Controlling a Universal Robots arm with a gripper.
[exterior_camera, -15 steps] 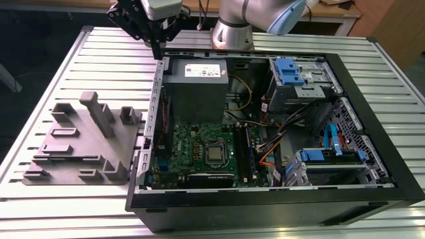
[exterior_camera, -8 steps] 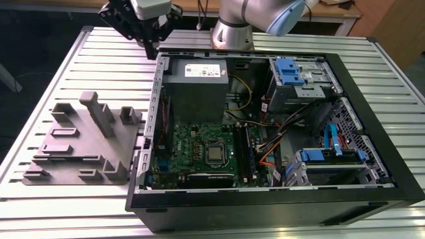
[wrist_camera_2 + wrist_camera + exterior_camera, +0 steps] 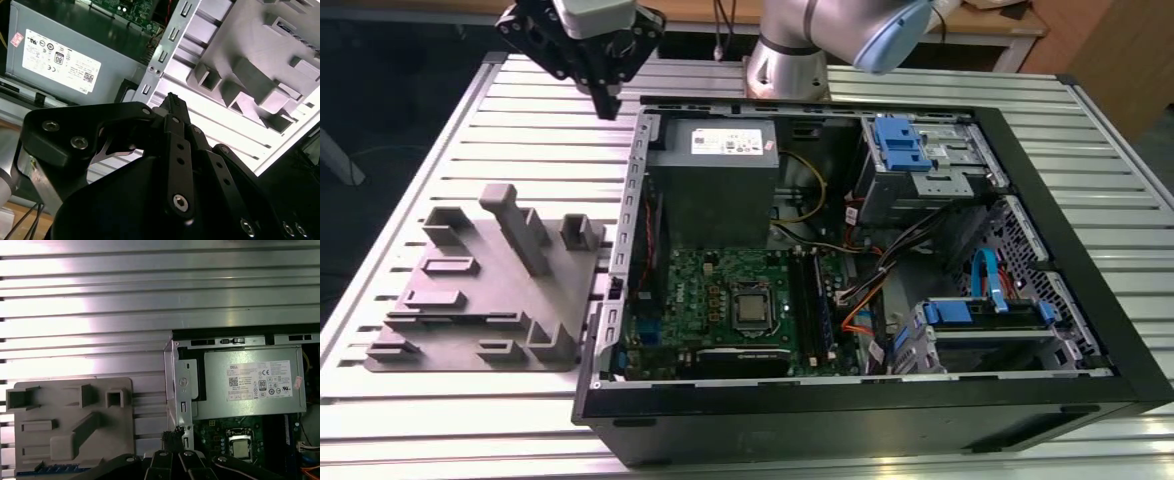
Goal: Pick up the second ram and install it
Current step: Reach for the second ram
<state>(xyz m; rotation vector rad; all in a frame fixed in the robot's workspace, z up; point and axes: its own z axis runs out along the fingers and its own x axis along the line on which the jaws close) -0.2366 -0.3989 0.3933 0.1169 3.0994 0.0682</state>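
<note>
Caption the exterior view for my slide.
End effector hovers over the slatted table beside the open computer case, grey fixture nearby.

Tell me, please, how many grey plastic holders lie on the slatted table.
1. The grey plastic holder lies on the slatted table on the exterior view's left, beside the open computer case; more could lie outside the pictures.

Slatted metal table (image 3: 440, 150) carries open computer case (image 3: 854, 425), lying on side, filling table's half toward the exterior view's right. Grey plastic fixture (image 3: 480, 290) with upright blocks lies flat just beside case, toward table's edge at the exterior view's left. Inside case: grey power supply (image 3: 716, 160) with white label; green motherboard (image 3: 707, 290) between it and case's near wall; processor socket (image 3: 754, 308) mid-board; blue drive bracket (image 3: 902, 143); tangled cables (image 3: 907, 245).
</note>
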